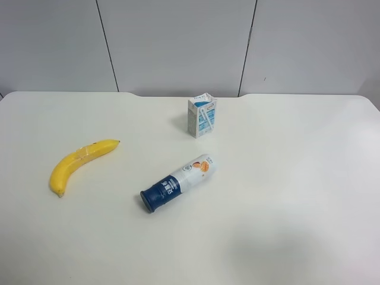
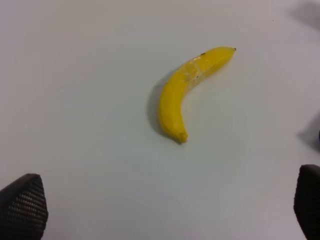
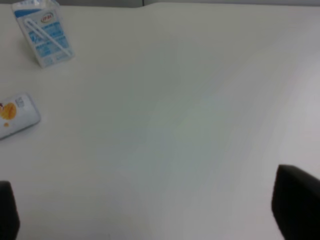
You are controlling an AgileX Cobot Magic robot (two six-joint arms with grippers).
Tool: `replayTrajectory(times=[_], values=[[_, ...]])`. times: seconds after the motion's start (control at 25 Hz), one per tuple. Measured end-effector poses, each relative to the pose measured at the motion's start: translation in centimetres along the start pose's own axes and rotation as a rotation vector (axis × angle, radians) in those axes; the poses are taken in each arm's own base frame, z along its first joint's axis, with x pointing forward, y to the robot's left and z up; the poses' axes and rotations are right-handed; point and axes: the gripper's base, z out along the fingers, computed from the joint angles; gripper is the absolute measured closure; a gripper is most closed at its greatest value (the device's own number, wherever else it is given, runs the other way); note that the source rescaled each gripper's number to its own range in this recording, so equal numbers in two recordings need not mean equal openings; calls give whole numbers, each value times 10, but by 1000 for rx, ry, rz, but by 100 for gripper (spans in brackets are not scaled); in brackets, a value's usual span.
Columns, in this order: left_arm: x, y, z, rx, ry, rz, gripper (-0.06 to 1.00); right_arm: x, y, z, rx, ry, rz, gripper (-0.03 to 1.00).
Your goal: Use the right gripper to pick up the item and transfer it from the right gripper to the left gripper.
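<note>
**Both claws spread and empty, banana lying on the table ahead of the left one**

From my station I start with the biggest thing, the white table (image 1: 285, 196), which fills every view. No arm shows in the high camera at all; I only see the claws through their own wrist cameras.

The left gripper (image 2: 165, 210) has its two fingertips (image 2: 22, 205) at the opposite edges of its view, jaws spread wide with nothing between them. The right gripper (image 3: 160, 210) looks the same: dark fingertips (image 3: 295, 200) far apart at either edge, only bare tabletop in the gap.

The banana (image 2: 182, 92) lies flat on the table ahead of the left jaws, well clear of both fingertips and roughly on the centre line between them. Its curve bows to one side, and one end has a small dark tip. It does not appear in the right wrist view, so I cannot place it relative to the right jaws.

The white bottle (image 1: 178, 182) with a dark blue cap lies on its side; only its bottom end shows in the right wrist view, ahead of the right jaws and off to one side.

The small blue-and-white carton (image 1: 202, 116) stands upright, farther ahead of the right jaws than the bottle, on that same side.
</note>
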Motion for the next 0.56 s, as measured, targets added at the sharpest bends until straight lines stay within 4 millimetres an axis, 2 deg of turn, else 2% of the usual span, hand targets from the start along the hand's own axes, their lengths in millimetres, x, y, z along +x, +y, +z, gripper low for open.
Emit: replayTrajectory(times=[0.56], values=[[0,0,0,0,0,0,-5,0,0,0,0,0,0,-3]])
